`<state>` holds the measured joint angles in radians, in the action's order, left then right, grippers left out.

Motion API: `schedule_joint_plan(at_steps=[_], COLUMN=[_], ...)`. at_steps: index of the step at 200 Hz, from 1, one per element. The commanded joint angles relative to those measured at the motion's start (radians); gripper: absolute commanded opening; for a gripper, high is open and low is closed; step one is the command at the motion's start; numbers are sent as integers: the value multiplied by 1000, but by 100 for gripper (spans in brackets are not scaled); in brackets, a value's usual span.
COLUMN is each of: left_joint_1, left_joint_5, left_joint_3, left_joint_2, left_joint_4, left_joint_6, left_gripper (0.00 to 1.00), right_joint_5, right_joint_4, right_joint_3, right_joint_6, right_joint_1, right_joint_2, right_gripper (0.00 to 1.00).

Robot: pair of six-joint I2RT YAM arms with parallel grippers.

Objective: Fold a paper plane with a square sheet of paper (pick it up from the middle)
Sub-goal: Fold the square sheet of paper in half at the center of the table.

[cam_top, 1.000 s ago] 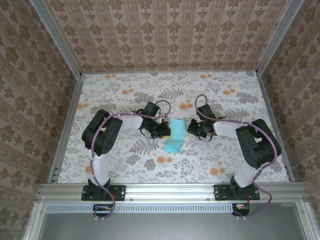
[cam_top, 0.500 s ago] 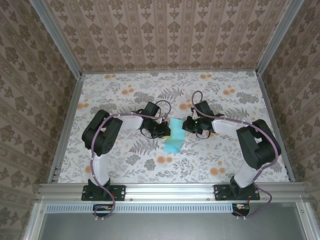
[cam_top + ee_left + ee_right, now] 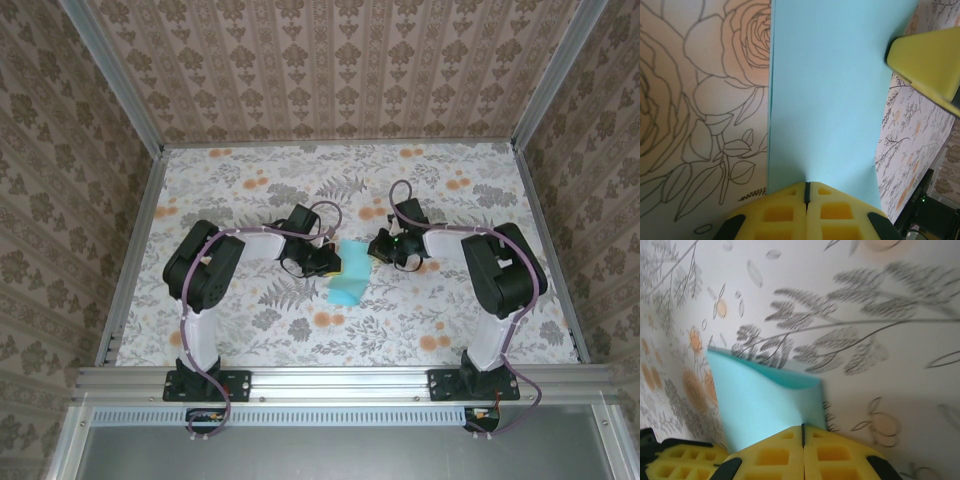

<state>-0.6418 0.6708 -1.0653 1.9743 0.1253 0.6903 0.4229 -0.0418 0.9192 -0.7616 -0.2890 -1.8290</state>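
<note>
Paper sheet (image 3: 347, 275), thin plain turquoise-blue, sits mid-table in the top external view on the white floral-print table cloth (image 3: 250, 180). Its outline is elongated rather than square: far end between the two grippers, near end angled toward the arm bases. Black left gripper (image 3: 332, 263) touches the paper sheet's left edge about midway along, and black right gripper (image 3: 376, 250) meets the far right corner, so the two tips face each other across the narrow width. Can't tell from here whether the paper sheet lies flat or is lifted. Left wrist view: left gripper (image 3: 807, 192) has its yellow foam pads pressed together with only a thin seam between them, and that seam meets the paper sheet (image 3: 825, 100) between its side edges, so it is clamped on the paper. The sheet stretches away as a flat strip with a straight left edge over rose-outline cloth (image 3: 700, 100). One yellow fingertip (image 3: 927, 60) of the right gripper overlaps the far right edge. Right wrist view: right gripper (image 3: 802, 437) is likewise clenched, pads tight together on a corner of the paper sheet (image 3: 765, 400). A darker teal band runs along the top edge. Fern-print cloth (image 3: 865, 315) lies behind, and a yellow fingertip (image 3: 665, 462) of the left gripper is at lower left.
</note>
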Motion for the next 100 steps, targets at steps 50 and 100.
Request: schedule_joint_plan(at_steps=[50,100], left_joint_1=[-7,-6], left_joint_5=[-212,-214], left_joint_3=[97,96], left_joint_2=[112,113], left_joint_4=[211,212], left_joint_6=[-6,-6], left_gripper=[0,0], right_joint_5=[-118,-6], right_joint_4=[-58,8], right_joint_3=[6,55], right_joint_6=[7,-18], right_joint_1=[11,-67], right_joint_2=[154,8], right_gripper=[7,7])
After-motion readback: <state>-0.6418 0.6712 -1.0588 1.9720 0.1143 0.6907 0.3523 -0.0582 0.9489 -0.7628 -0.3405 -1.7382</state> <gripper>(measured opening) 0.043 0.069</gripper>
